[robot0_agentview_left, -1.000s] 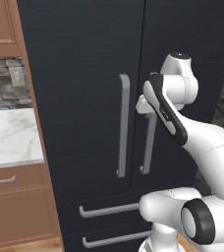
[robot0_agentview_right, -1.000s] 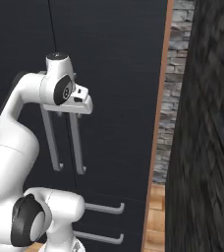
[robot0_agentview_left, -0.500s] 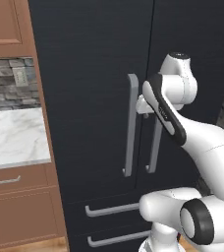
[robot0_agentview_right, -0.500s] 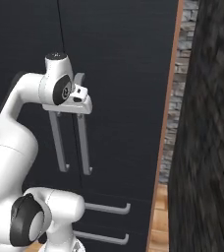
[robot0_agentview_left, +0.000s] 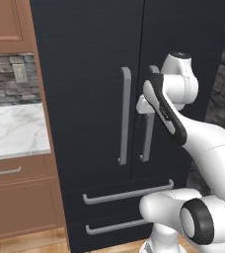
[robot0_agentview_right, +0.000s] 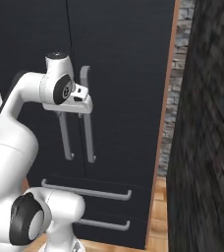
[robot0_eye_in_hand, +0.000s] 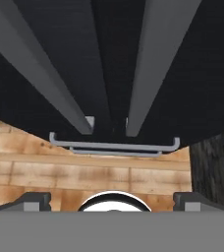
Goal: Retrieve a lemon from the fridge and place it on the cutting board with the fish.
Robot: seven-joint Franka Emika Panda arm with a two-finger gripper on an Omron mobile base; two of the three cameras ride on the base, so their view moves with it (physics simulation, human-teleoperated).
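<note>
The black fridge stands with both doors shut; it also shows in the right base view and the hand view. Its two long grey handles run down either side of the door seam. My gripper hangs close in front of the upper part of the right handle, pointing down along the door. In the hand view the gripper is open, its fingertips wide apart with nothing between them. The lemon, the cutting board and the fish are out of view.
Two drawer handles cross the fridge's lower front. Left of the fridge are a marble counter and brown cabinets. A dark stone wall rises close on the right. Wooden floor lies below.
The fridge has shifted up in the picture and looks a little smaller, so the base has moved. The hand stays at the top of the door handles.
</note>
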